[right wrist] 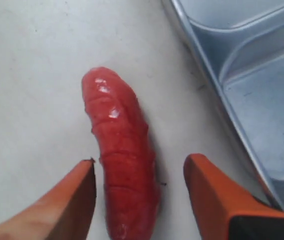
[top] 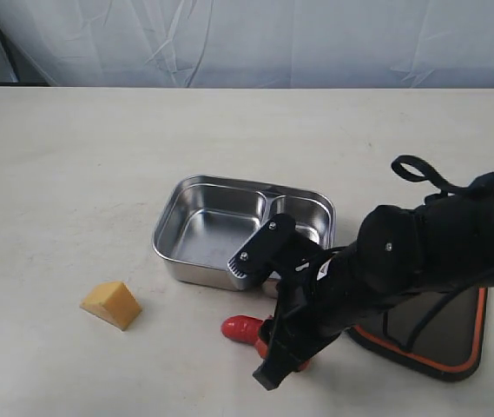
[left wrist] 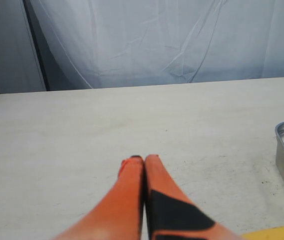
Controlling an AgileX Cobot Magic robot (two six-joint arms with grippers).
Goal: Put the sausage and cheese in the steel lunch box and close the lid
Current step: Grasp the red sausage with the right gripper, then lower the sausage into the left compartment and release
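An off-white table [top: 99, 174] stands before a wrinkled white curtain [top: 316, 43].

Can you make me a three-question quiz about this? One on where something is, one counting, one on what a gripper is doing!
1. Where is the sausage?
A) inside the steel lunch box
B) on the table, between the fingers of the right gripper
C) hanging in the air

2. How many compartments does the steel lunch box have?
A) one
B) three
C) two

3. The left gripper is:
A) shut, empty
B) wide open
C) half open

Answers: 1B, it lies on the table with a finger either side. 2C, one divider splits it. 3A, its fingers press together.
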